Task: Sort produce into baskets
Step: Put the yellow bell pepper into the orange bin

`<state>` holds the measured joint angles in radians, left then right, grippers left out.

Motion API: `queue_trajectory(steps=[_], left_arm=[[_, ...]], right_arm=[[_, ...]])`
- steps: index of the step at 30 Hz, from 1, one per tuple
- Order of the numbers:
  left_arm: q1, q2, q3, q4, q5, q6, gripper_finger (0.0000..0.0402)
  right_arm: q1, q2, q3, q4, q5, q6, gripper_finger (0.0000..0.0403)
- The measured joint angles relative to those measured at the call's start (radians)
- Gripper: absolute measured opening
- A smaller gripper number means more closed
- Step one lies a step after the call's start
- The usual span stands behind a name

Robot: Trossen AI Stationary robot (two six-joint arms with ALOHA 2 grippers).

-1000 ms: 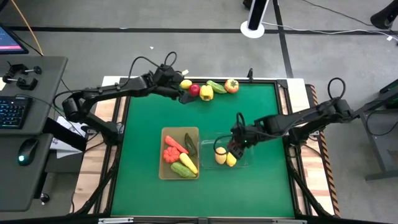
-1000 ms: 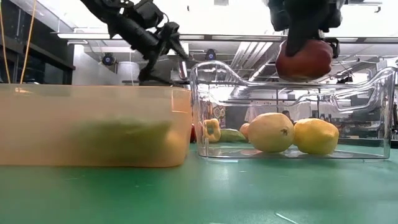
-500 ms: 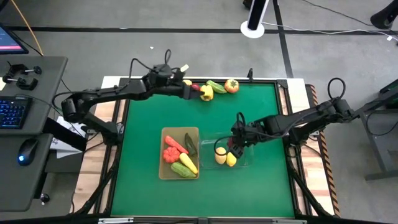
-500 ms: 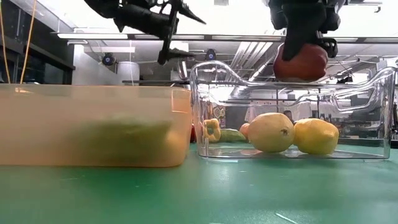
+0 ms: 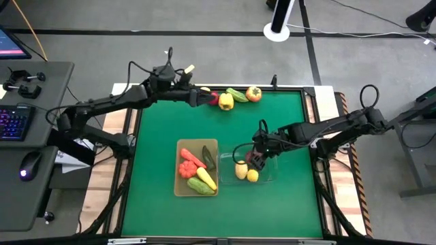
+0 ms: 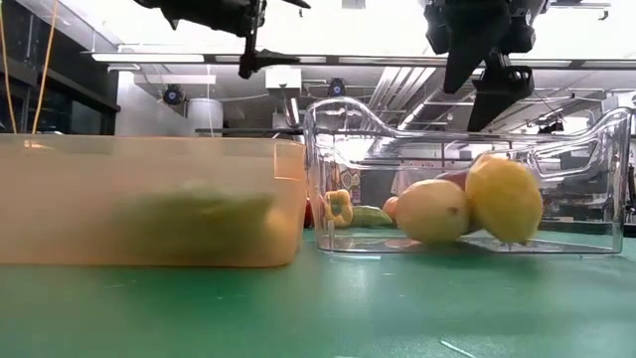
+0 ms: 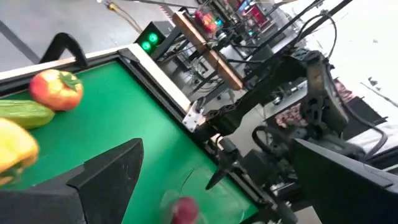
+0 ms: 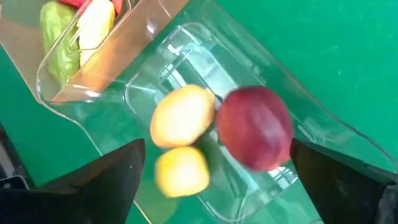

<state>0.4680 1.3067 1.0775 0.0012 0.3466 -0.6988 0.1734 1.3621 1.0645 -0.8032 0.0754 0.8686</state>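
Observation:
My right gripper [image 5: 256, 156] [image 8: 214, 158] hangs open above the clear basket [image 5: 270, 178] [image 6: 328, 179], fingers pointing down, holding nothing. Below it a red apple [image 8: 255, 127] [image 6: 454, 179] is inside the basket beside two yellow lemons [image 8: 183, 115] [image 8: 181, 171]. The tan basket [image 5: 178, 170] [image 6: 149, 199] to its left holds a carrot [image 5: 194, 158], cucumbers and other vegetables. My left gripper [image 5: 199, 97] [image 7: 217, 149] is open, raised over the far edge next to a row of produce: a red apple [image 5: 213, 99], yellow pepper [image 5: 225, 101], cucumber [image 5: 237, 94] and tomato [image 5: 253, 94].
The two baskets stand side by side in the middle of the green mat [image 5: 157, 136]. The mat's left, right and near parts are bare. A desk with a keyboard [image 5: 13, 122] and mouse stands beyond the table's left edge.
My right gripper has opened and let go of the red apple, which has dropped into the clear basket behind the lemons. The right-hand lemon has been knocked up on end. My left gripper has risen above the far row of produce and tipped toward level, staying open.

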Motion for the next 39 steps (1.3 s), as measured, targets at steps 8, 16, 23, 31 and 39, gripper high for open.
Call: queue_trajectory(steps=[8, 16, 23, 31, 39], left_arm=[[0.048, -0.065, 0.0, -0.189, -0.029, 0.097, 0.039], [0.084, -0.092, 0.0, -0.448, -0.108, 0.241, 0.039], [0.086, -0.092, -0.001, -0.538, -0.151, 0.354, 0.039], [0.156, -0.092, -0.093, -0.479, -0.118, 0.443, 0.039], [0.246, -0.092, -0.333, -0.23, 0.096, 0.293, 0.039]], right_arm=[[-0.065, -0.001, 0.046, 0.02, -0.055, -0.04, 0.0383], [-0.149, -0.001, 0.15, 0.02, 0.188, -0.054, 0.0383], [-0.279, 0.011, 0.15, 0.006, 0.359, 0.131, 0.0383], [-0.481, 0.115, 0.148, 0.181, 0.154, 0.092, 0.0383], [-0.612, 0.4, 0.307, 0.335, 0.048, -0.026, 0.0383]])
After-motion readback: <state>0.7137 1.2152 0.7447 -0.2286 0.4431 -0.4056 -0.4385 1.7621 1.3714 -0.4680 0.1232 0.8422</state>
